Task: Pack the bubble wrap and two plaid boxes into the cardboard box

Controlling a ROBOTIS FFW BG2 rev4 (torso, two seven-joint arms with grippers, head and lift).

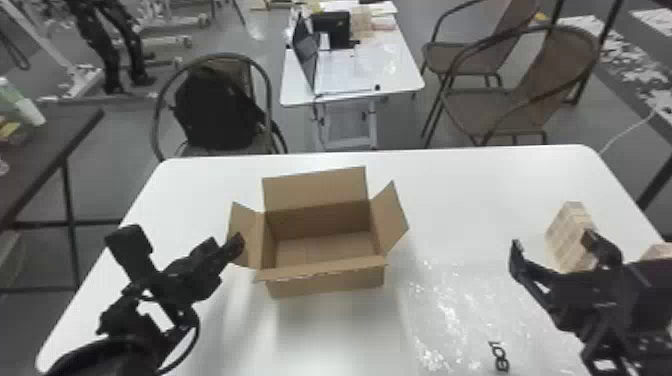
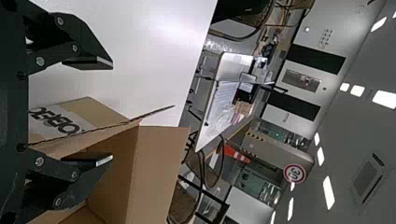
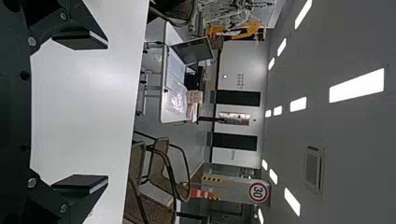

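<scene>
Nearest me, my left hand [image 1: 236, 243] is released, its fingers parted beside the box's left flap. My right hand [image 1: 555, 241] is spread too, fingers apart, in front of one plaid box [image 1: 566, 227]; a second plaid box [image 1: 658, 251] shows partly at the right edge. The box [image 1: 325, 287] stands mid-counter [image 1: 480, 200], flaps out, with bubble wrap [image 1: 457, 310] lying to its right.

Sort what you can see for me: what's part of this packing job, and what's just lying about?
For the job:
- cardboard box, flaps up
- bubble wrap
- plaid box
- second plaid box, partly visible
- left gripper
- right gripper

Just lying about:
- backpack
- laptop
- brown chairs
- striped barrier
</scene>
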